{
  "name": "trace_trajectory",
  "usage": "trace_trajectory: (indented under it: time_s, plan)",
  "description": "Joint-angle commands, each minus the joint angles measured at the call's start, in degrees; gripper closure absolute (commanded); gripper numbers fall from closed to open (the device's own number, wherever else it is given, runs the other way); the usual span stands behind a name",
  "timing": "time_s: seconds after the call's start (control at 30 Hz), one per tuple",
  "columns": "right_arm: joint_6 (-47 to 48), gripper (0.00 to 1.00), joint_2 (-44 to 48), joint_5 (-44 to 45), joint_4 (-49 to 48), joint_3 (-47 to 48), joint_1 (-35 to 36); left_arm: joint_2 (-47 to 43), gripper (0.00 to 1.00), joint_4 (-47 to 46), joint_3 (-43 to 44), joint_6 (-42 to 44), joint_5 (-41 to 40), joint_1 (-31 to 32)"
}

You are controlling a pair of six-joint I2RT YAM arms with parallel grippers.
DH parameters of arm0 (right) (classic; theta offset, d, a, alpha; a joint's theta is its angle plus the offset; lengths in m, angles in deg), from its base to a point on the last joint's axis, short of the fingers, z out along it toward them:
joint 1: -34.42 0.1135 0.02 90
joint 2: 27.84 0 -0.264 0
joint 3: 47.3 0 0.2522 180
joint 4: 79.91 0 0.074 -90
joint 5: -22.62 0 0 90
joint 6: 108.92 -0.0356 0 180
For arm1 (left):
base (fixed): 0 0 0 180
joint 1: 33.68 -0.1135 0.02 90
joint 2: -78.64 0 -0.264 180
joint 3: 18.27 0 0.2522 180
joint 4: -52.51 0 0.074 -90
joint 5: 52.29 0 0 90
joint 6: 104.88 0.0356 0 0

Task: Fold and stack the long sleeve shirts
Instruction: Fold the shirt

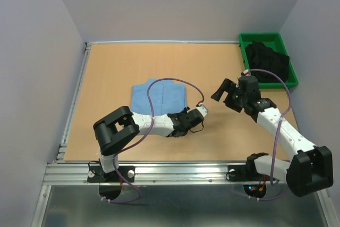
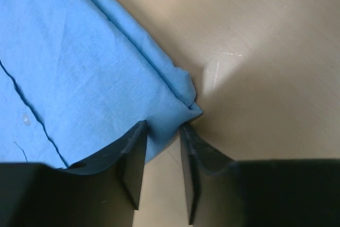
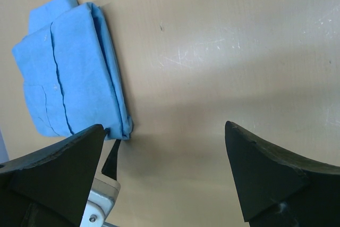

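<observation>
Nearest the bases, the left gripper (image 1: 187, 114) (image 2: 163, 128) stands with its jaws narrowly apart at the near right corner of the folded light blue thin-fabric dress shirt (image 1: 159, 97) (image 2: 79, 67) (image 3: 69, 78). The hem lies between the tips, but I cannot tell whether they clamp it. The shirt lies as a small rectangle mid-way across the tan wooden table (image 1: 212, 67). To its right the right gripper (image 1: 227, 95) (image 3: 164, 128) hovers spread wide over bare wood, and a green plastic tray (image 1: 255, 38) with dark cloth (image 1: 268, 62) sits in the far right corner.
</observation>
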Motion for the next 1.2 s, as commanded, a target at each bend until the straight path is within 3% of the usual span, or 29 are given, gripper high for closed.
trace_trajectory:
  time_s: [0.0,0.17,0.57,0.87,1.17]
  plan:
    - [-1.4,0.00,-0.4,-1.2,-1.0,-0.4,-0.3,-0.2,0.67,0.9,1.4,-0.3,-3.1,0.0]
    - [-3.7,0.00,-6.0,-5.0,-3.3,1.6,-0.4,-3.4,1.00,1.2,1.3,-2.1,-2.5,0.0]
    - [-13.9,0.00,-24.0,-23.2,-24.6,2.8,-0.1,-10.7,1.00,1.3,-0.9,-6.0,2.5,-2.4]
    - [-23.6,0.00,-38.8,-28.8,-44.2,4.0,4.9,-11.1,1.00,2.2,-0.2,-6.3,4.8,-2.8]
    - [-24.7,0.00,-48.6,-29.6,-45.7,10.2,11.7,-10.9,1.00,2.3,0.9,-8.3,5.9,-2.9]
